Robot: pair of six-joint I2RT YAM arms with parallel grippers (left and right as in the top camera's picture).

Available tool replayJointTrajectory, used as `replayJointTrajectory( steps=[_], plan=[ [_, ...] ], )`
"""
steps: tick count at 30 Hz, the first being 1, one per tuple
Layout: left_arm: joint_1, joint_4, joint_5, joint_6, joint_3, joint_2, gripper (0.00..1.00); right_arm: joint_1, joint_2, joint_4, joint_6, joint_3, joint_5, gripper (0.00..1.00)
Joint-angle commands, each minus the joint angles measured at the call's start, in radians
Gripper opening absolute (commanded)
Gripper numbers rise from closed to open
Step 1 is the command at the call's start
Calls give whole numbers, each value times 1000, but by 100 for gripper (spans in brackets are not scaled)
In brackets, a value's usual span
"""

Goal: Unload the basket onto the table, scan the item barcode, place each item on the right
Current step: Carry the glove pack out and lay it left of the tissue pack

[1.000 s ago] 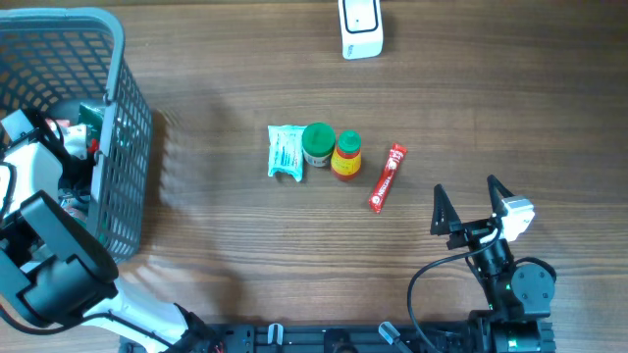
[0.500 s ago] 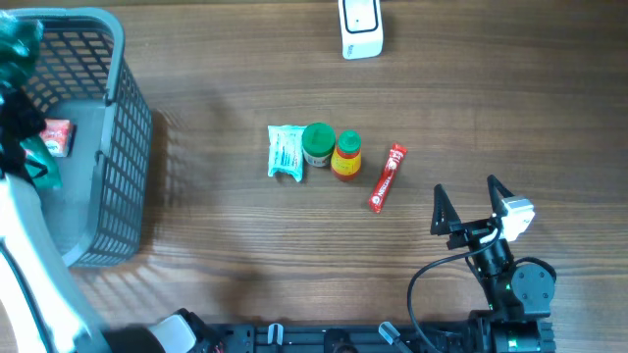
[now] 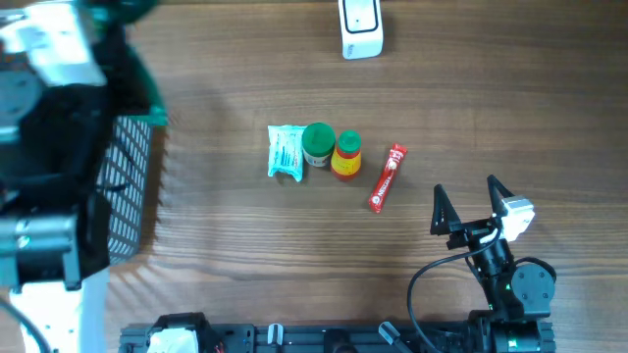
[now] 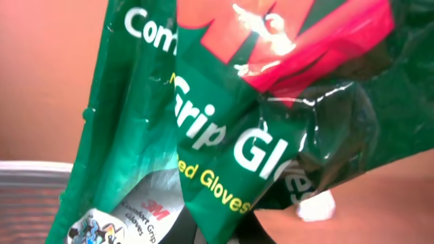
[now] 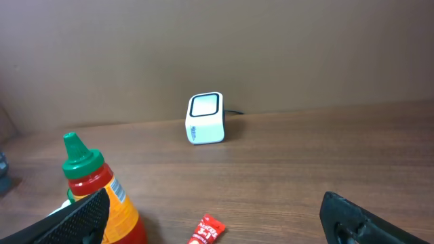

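One green plastic glove packet [image 4: 224, 135] clamped in closed left pincer [image 3: 98, 25], upper left, over grey mesh basket [image 3: 132, 186] | right pincer [image 3: 464, 186] spread wide, empty, lower right | step: lift out of basket | next: probably packet set down on table

glove packet [image 4: 224, 149]: glossy crinkled plastic film. table [image 3: 255, 255]: matt wood grain. basket [image 3: 132, 186]: plastic mesh. scanner [image 3: 360, 27]: smooth plastic.

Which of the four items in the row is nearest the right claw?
The red sachet, at the row's right end, beside the yellow bottle.
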Motion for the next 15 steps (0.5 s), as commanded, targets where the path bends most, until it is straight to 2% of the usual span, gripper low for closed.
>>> replayJointTrajectory(
  steps=[1, 7, 10, 15],
  plan=[
    [-122, -46, -21, -102, 8, 64, 4, 7, -6, 3, 6, -1, 13, 100],
    [-229, -269, -187, -411, 6, 250, 4, 6, -6, 3, 6, -1, 13, 100],
    [-249, -374, -203, -570, 6, 366, 4, 7, -6, 3, 6, -1, 13, 100],
    [-270, -443, -274, -746, 4, 547, 4, 7, -6, 3, 6, -1, 13, 100]
  ],
)
